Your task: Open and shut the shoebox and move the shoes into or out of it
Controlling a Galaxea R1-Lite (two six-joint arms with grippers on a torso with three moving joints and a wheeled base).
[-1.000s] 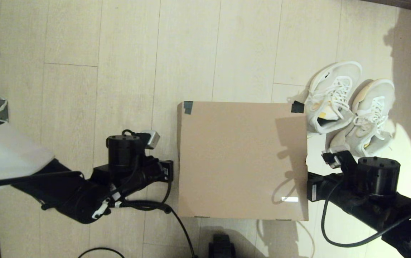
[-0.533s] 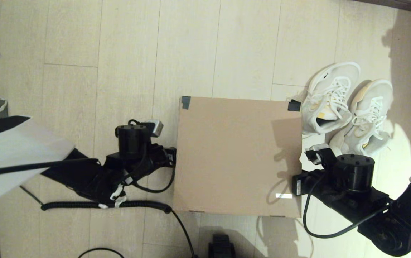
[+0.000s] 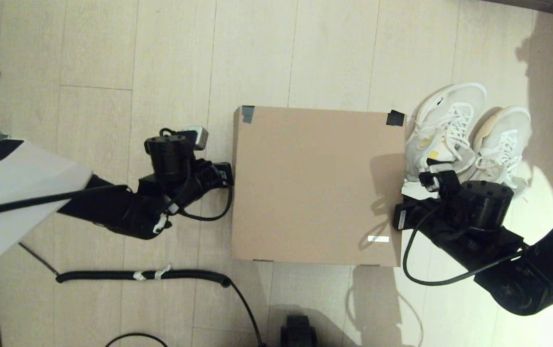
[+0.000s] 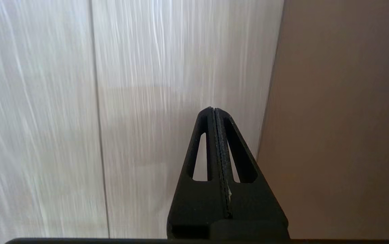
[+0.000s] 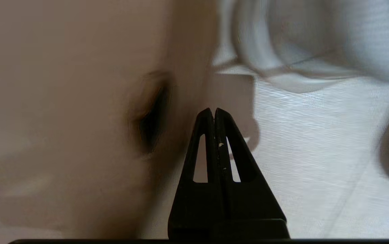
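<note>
Brown cardboard shoebox [image 3: 316, 185] — lid down, tape-cornered — between pinched-together left gripper [image 4: 214, 110], right gripper [image 5: 213, 110].

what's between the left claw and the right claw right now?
The closed shoebox. In the head view, the left claw sits at one side wall and the right claw at the opposite wall, both shut. The shoes lie beyond the right side.

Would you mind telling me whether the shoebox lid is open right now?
No, the shoebox lid lies flat and closed, with both shoes outside on the floor beside it.
</note>
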